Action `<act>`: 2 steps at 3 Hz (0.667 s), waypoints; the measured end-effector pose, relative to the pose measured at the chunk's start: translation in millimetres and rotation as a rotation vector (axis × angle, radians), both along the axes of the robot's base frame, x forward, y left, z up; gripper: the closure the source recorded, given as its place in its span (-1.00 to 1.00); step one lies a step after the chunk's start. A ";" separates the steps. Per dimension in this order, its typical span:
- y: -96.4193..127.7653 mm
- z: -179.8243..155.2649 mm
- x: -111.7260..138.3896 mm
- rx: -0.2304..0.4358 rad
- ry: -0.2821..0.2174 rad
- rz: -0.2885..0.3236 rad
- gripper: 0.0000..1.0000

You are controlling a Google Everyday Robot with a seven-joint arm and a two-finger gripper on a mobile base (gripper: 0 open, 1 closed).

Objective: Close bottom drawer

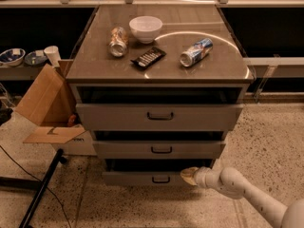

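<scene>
The bottom drawer (142,178) is the lowest, slimmest grey front of the cabinet, with a small black handle (161,179). It stands slightly pulled out, with a dark gap above its front. My gripper (189,175) reaches in from the lower right on a white arm (237,189). Its tan tip moves in front of the right part of the bottom drawer's front, just right of the handle.
The middle drawer (159,149) and top drawer (159,116) also stand slightly out. On the cabinet top lie a white bowl (145,28), two cans (196,52), and a black snack bar. An open cardboard box (47,103) and a black stand leg (40,189) are left.
</scene>
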State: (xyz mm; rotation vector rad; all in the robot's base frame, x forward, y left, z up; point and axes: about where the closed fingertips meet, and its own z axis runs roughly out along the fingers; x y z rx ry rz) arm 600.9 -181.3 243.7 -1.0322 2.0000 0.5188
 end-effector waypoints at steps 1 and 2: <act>11.9 -12.0 -24.5 -0.017 0.056 0.060 1.00; 22.7 -34.9 -36.3 -0.037 0.135 0.116 1.00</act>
